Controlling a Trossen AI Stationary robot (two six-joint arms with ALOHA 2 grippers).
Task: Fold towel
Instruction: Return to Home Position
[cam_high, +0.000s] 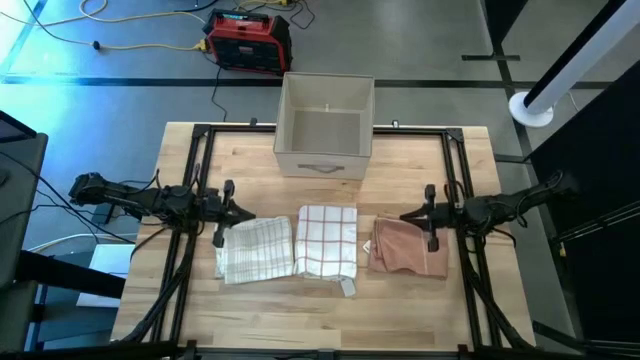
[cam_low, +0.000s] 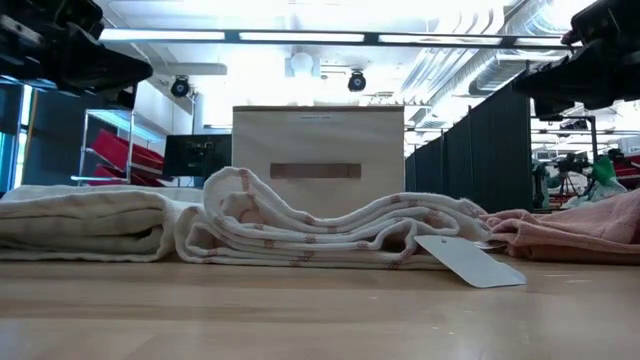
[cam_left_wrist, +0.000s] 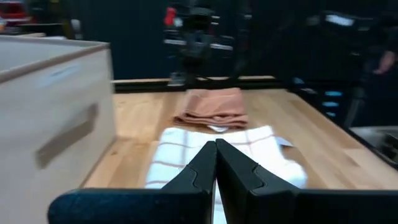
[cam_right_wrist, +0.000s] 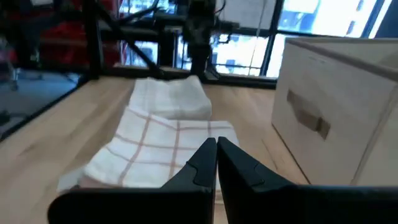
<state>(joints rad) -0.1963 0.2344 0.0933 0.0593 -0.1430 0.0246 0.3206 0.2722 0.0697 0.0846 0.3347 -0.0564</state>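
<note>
Wooden table beneath both arms. Open beige box at the far edge, centred. In front of the box, three folded towels side by side: pale checked towel on the left, red-checked towel in the middle, brown towel on the right. Left gripper raised over the pale checked towel's far corner, fingers pressed together, empty. Right gripper raised over the brown towel's far edge, fingers likewise together, empty. White tag at the red-checked towel's near edge.

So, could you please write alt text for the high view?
Three folded towels lie in a row on a wooden table: cream towel, red-checked towel, brown towel. The left gripper and right gripper hover shut at either end; an open box stands behind.
</note>
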